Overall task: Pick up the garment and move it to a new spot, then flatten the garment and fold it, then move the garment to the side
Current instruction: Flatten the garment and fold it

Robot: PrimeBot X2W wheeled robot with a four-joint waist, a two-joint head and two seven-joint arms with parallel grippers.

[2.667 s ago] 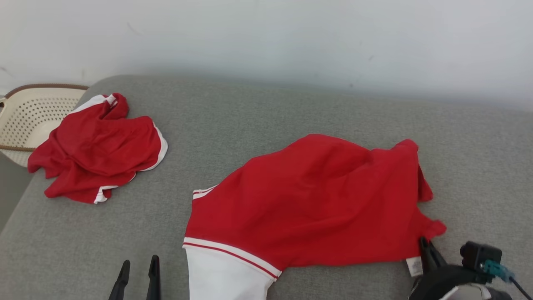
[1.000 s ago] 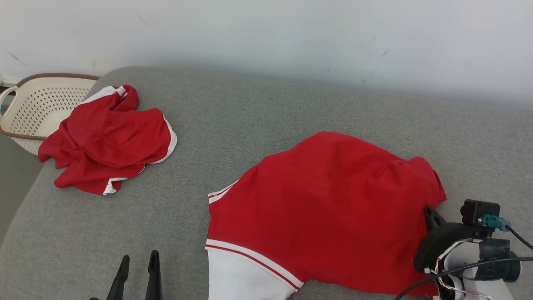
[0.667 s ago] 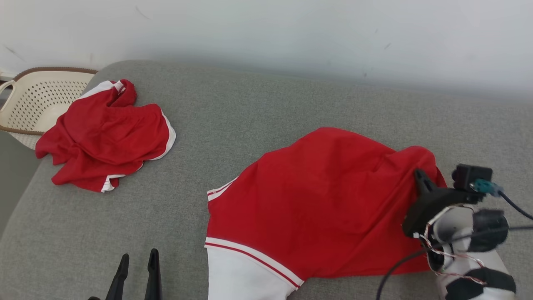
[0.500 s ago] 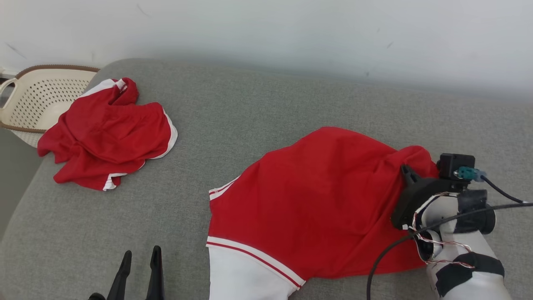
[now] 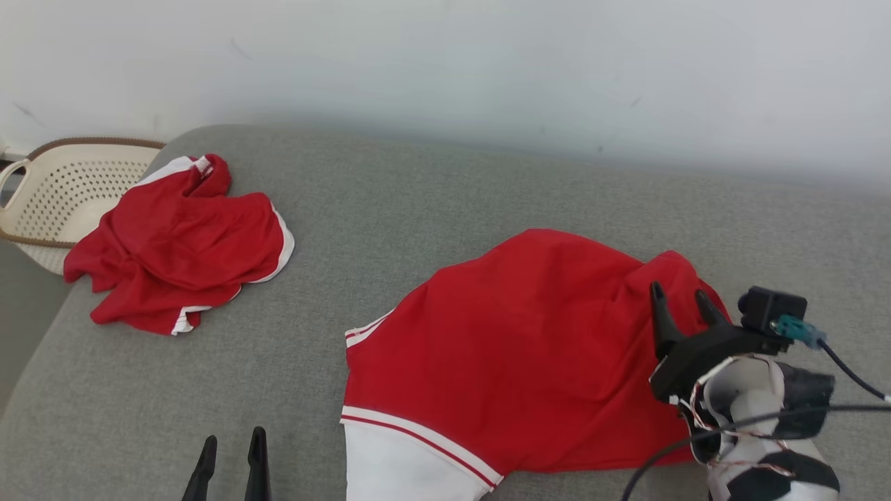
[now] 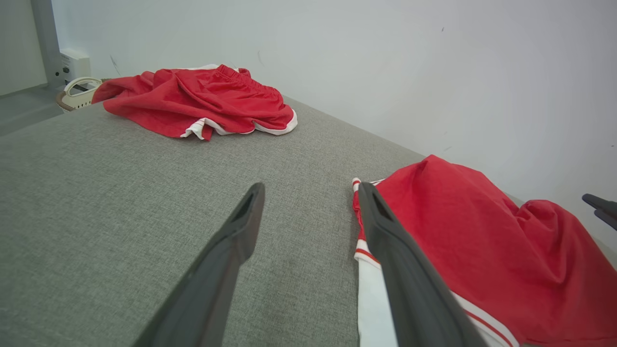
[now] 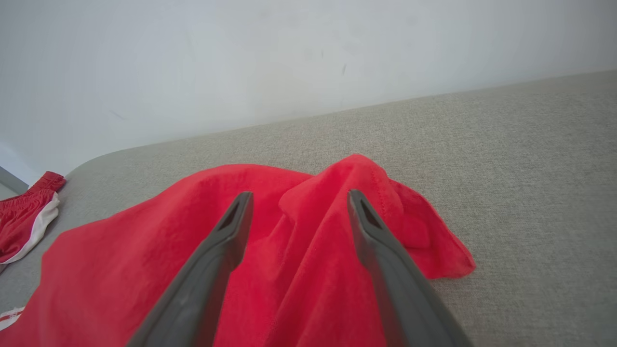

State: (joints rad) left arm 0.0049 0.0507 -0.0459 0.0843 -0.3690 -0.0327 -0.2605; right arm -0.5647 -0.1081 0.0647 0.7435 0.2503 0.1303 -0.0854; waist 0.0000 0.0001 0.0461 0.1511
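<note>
The garment [image 5: 529, 348] is a red top with white striped trim, spread over the grey cushion in the head view. Its right end is bunched into a raised fold [image 7: 347, 193]. My right gripper [image 5: 679, 296] stands open just over that fold with nothing between its fingers [image 7: 231, 226]. The cloth lies slack below them. My left gripper [image 5: 233, 445] is open at the lower left, off the cloth. In the left wrist view its fingers [image 6: 241, 226] point past the garment's [image 6: 472, 241] white-trimmed edge.
A second red garment [image 5: 181, 240] with white trim lies crumpled at the cushion's far left. A cream perforated basket [image 5: 49, 191] sits beyond that edge. A pale wall runs behind the grey cushion [image 5: 418, 202], which has bare room in the middle and at the far right.
My right gripper was shut on the garment's right end and carried it back and left; now its fingers stand apart and the cloth has dropped into a bunched fold. The left gripper stayed put.
</note>
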